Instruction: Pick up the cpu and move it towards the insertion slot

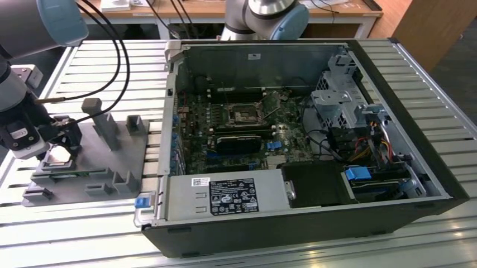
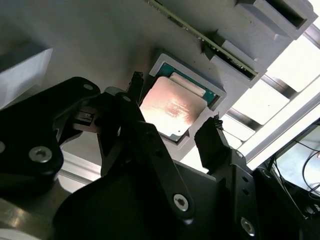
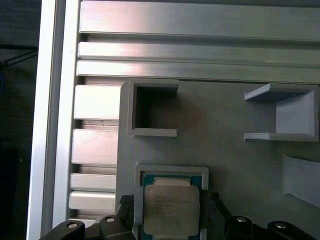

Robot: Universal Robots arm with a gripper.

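Note:
The cpu [image 1: 58, 156], a flat silvery square with a pale rim, lies in a square recess of the grey fixture [image 1: 97, 167] at the exterior view's left. My gripper [image 1: 60, 146] hovers right above it, open. In both wrist views the black fingers [image 2: 212, 140] [image 3: 126, 212] stand on either side of the cpu [image 2: 170, 107] [image 3: 170, 209], and the chip sits flat in its pocket between them. My gripper [image 2: 174, 111] [image 3: 171, 210] has not closed on it. The insertion slot [image 1: 243, 114], a dark square socket with a metal frame, lies on the green board inside the open computer case.
The fixture carries upright grey posts [image 1: 104, 131] next to my gripper. The open computer case [image 1: 417, 184] has tall walls, a long black card [image 1: 238, 143], cables and a power supply [image 1: 223, 195]. A slatted aluminium table [image 1: 89, 229] bears everything. Another arm's base [image 1: 265, 17] stands behind the case.

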